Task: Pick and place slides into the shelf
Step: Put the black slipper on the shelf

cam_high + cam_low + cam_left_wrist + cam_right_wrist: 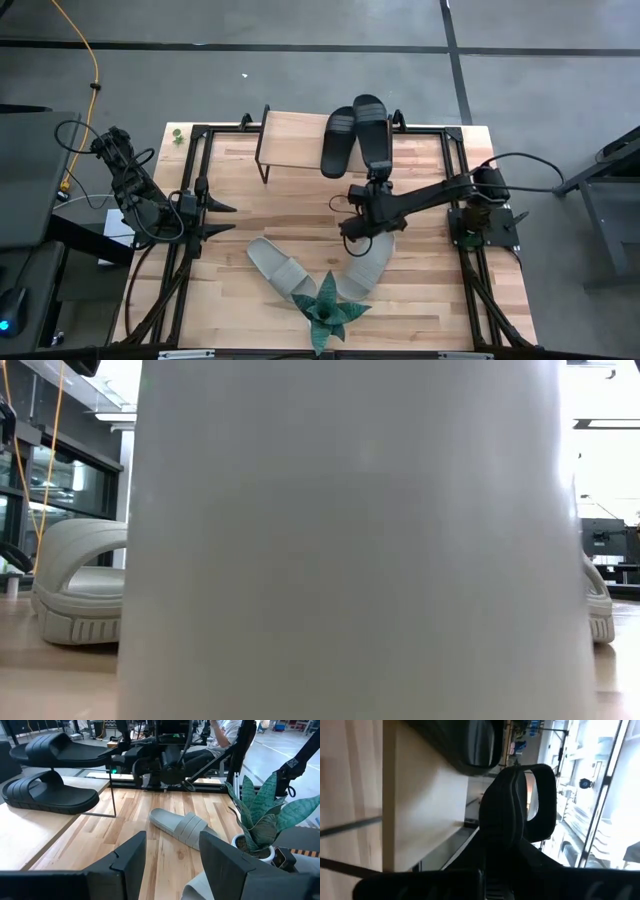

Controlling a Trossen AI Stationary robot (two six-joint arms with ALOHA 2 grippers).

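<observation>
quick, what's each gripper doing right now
Left gripper: open, holding nothing, parked at the table's left side.
Right gripper: shut on the heel of a black slide by the shelf.

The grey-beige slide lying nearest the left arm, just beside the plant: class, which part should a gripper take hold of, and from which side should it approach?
Probably the ribbed strap of the left grey-beige slide. It lies flat, sole down, so the strap arches above the footbed, a raised band the fingers can close across. Come from above; the plant crowds its toe end. The open left gripper is nearest.
</observation>
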